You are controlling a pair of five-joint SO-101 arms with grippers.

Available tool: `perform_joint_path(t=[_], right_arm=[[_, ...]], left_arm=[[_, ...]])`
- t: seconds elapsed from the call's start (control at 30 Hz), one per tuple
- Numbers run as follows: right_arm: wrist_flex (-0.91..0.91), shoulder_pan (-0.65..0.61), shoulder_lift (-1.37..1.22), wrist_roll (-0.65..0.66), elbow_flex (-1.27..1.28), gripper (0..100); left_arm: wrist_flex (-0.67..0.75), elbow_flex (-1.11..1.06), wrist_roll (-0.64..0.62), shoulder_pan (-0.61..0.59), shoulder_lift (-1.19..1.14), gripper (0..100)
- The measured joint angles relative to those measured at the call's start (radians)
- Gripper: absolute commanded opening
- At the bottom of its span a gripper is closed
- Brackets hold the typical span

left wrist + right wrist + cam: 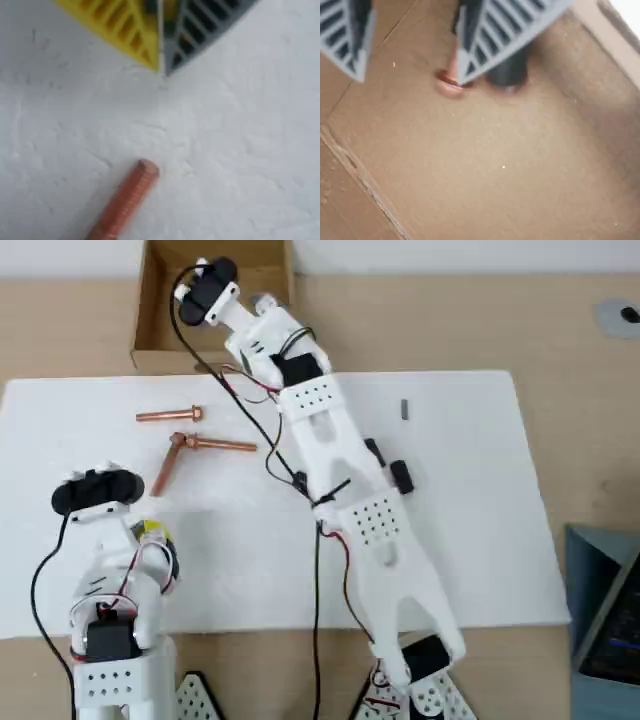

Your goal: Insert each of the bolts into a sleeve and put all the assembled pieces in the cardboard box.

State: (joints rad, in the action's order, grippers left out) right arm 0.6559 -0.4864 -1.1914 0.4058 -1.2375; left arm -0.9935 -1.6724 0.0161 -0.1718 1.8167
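Copper bolts (215,444) lay loose on the white mat (480,540); two sleeved pieces (509,75) sat in the cardboard box (148,310).
Right gripper (410,75) hung over the box floor, fingers wide apart, empty. Left gripper (161,69) hovered above the mat, tips pressed together on nothing.

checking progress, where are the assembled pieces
In the right wrist view the assembled pieces lie on the cardboard box floor beside a finger of the open right claw; in the high view that box sits beyond the far left corner of the white mat.
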Motion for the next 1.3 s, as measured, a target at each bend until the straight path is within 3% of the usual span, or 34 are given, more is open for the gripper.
perform_joint_path(t=[0.37,0.63,0.9,1.3], right_arm=[[0.064,0.0,0.005,0.0,0.0,14.1],[0.285,0.02,0.112,0.0,0.0,13.8],[0.577,0.041,0.272,0.0,0.0,1.2],[1.033,0.041,0.456,0.0,-0.011,0.9]], left_arm=[[0.0,0.0,0.0,0.0,0.0,0],[0.0,0.0,0.0,0.0,0.0,0],[0.0,0.0,0.0,0.0,0.0,0],[0.0,0.0,0.0,0.0,0.0,0]])
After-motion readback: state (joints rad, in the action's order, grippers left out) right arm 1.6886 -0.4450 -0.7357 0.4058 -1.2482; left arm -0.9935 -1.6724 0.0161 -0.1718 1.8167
